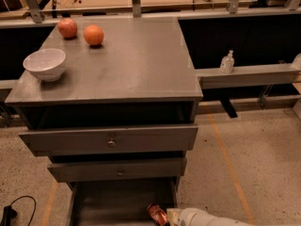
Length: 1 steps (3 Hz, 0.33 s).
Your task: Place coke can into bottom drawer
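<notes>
The coke can (156, 214), red and shiny, lies tilted inside the open bottom drawer (117, 197), near its front right corner at the lower edge of the camera view. My gripper (172, 216) is right beside the can on its right, at the drawer's right wall, with the white arm (207, 218) reaching in from the lower right. Most of the gripper is cut off by the frame's bottom edge. The rest of the drawer floor is bare grey.
Two shut knobbed drawers (111, 140) sit above the open one. On the cabinet top stand a white bowl (45, 64) and an apple and an orange (67, 28) (93, 35). A sanitizer bottle (227, 61) stands on a ledge to the right. A black cable (14, 211) lies on the floor at left.
</notes>
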Motion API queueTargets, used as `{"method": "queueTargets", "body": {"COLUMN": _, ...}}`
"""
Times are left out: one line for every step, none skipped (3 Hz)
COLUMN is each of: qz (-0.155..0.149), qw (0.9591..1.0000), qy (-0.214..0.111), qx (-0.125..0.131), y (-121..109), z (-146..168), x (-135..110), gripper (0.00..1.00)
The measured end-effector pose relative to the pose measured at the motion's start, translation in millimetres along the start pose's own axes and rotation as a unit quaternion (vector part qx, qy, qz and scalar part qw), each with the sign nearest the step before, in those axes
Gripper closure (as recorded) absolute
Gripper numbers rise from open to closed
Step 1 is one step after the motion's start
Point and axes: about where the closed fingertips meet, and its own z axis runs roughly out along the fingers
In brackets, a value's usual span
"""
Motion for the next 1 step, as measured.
{"method": "queueTargets", "body": {"qz": -0.019, "qw": 0.9987, "qy": -0.028, "qx": 0.037, "y": -12.0, "z": -31.7, "x": -1.8, "gripper": 0.89}}
